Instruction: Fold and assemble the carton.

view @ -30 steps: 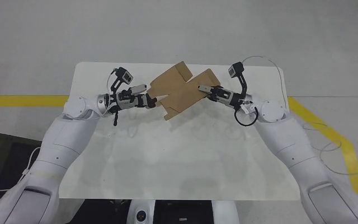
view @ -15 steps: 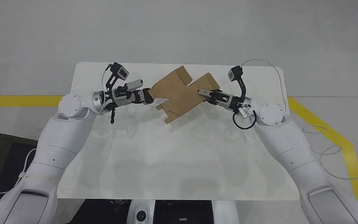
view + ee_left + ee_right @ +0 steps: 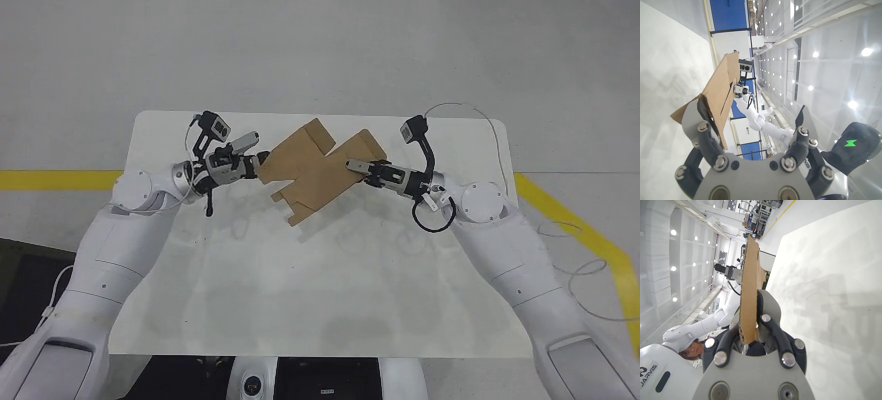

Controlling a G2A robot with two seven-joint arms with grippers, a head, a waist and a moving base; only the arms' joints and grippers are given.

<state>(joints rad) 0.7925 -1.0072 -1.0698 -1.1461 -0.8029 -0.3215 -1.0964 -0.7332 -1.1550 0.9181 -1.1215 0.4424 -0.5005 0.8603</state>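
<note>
Factory hall: high lit ceiling (image 3: 829, 75), blue partitions (image 3: 728, 17) (yellow floor line (image 3: 50, 180)).

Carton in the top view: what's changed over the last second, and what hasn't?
The carton has shifted a little toward the left arm's side, carried by the right gripper, which stays shut on its edge. The left gripper has moved along the carton's edge toward the far side of the table; it is open, with one finger against the cardboard. The carton is as unfolded as before.
</note>
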